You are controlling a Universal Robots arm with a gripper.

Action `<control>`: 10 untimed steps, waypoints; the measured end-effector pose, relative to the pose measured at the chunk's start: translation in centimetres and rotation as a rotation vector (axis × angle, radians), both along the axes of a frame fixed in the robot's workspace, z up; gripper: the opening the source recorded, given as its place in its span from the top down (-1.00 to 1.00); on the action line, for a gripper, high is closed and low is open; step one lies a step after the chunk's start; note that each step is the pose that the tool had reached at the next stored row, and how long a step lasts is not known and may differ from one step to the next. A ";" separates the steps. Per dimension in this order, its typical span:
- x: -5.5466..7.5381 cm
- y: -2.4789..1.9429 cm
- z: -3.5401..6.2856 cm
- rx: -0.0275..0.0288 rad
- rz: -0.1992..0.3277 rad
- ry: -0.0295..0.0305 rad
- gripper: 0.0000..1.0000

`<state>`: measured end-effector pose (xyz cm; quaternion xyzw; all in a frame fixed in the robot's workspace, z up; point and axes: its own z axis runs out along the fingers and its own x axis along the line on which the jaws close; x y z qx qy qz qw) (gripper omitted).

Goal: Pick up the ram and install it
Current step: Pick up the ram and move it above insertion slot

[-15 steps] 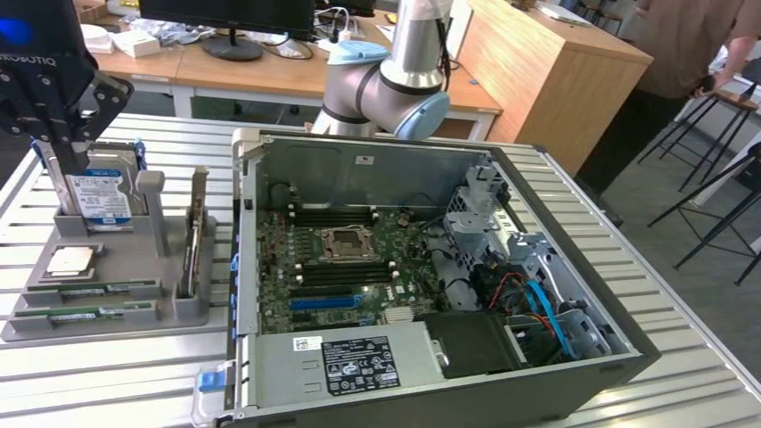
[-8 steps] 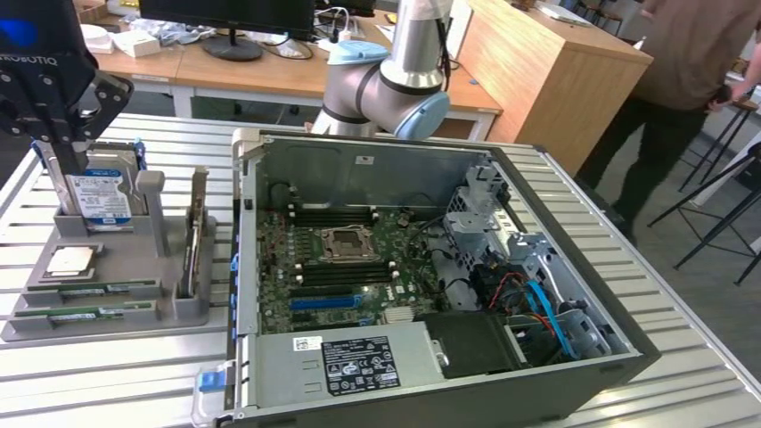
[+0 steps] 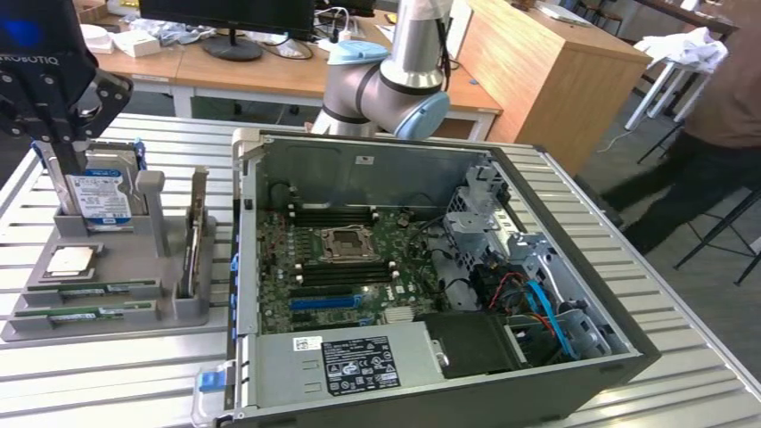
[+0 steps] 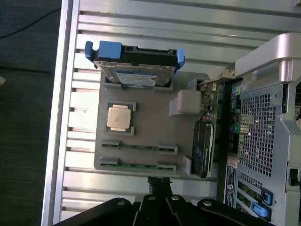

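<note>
Closed on nothing, the black claw (image 4: 159,181) hangs by the edge of the matte grey plastic holder (image 4: 150,125). The ram (image 4: 137,165), a thin flat green stick, lies in a holder slot, both ends hidden under grey clips. In the exterior view the holder sits at nine o'clock from the open metal case (image 3: 356,169).
</note>
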<state>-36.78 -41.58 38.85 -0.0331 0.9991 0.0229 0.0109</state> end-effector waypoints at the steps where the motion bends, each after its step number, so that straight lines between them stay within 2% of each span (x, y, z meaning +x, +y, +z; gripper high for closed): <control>1: 0.0 0.00 0.00 0.0000 0.008 0.0001 0.80; 10: 0.0 0.00 0.00 0.0000 0.075 0.0000 0.80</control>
